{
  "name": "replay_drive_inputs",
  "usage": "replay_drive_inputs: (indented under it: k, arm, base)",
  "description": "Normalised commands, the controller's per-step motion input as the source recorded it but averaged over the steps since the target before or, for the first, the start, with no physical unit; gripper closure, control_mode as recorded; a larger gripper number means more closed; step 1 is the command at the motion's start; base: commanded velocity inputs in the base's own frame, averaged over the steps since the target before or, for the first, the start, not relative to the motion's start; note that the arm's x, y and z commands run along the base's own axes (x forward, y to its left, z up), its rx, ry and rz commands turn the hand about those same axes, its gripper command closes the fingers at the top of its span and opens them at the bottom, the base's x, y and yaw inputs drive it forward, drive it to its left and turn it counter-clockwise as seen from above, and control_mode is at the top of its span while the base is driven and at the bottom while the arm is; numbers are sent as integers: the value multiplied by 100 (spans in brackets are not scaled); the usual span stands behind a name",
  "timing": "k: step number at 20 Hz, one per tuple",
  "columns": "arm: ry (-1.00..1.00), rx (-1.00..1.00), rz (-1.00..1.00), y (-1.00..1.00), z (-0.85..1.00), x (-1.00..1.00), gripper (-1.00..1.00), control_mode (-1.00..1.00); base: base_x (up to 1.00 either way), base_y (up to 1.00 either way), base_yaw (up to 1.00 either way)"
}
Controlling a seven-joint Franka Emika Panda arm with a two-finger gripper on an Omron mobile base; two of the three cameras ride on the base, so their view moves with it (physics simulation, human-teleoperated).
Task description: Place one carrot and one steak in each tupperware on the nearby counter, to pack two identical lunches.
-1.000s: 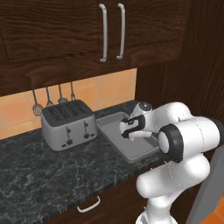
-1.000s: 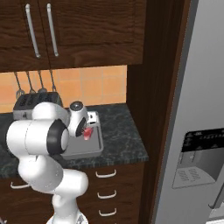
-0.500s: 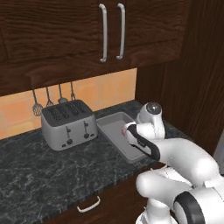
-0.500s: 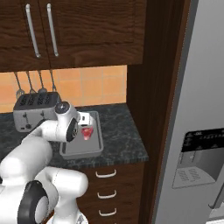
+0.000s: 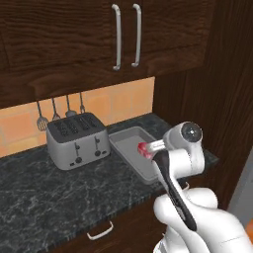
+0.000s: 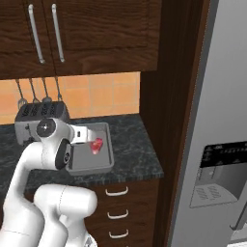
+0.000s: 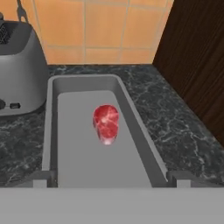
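Observation:
One grey tupperware (image 7: 49, 114) lies on the black counter (image 7: 175, 118), to the right of the toaster. A red steak (image 7: 106, 123) rests flat on its floor, near the middle. My gripper (image 7: 109, 177) hovers over the tray's near end, open, its fingertips (image 7: 41, 177) wide apart and empty. From the base, the white hand and gripper (image 5: 148, 147) reach left over the tupperware (image 5: 118, 150) with the steak (image 5: 143, 148) just past the tips. The right base view has the gripper (image 6: 91, 137) above the steak (image 6: 97, 145) in the tupperware (image 6: 89, 169). The carrot is out of view.
A silver toaster (image 5: 76, 141) stands left of the tray, with utensils (image 5: 59, 111) hanging on the tiled wall behind. A tall dark wood panel (image 6: 173, 96) bounds the counter on the right, and a grey fridge (image 6: 222, 144) stands beyond it. Upper cabinets (image 5: 123, 34) hang overhead.
The arm has folded down, its elbow dropping low in front of the base. The hand has drawn back toward the tray's near end. The steak lies still in the tray.

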Motion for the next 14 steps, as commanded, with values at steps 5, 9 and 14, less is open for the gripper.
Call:
replay_drive_inputs:
  k: [5, 9, 14]
  arm:
    - [-29, 2, 4, -14, 30, -100, -100, -100]
    - [-6, 0, 0, -6, 0, -25, -100, 100]
    - [0, 0, 0, 0, 0, 0, -100, 100]
  base:
    - [0, 0, 0]
    - [-75, -26, 0]
    - [-95, -54, 0]
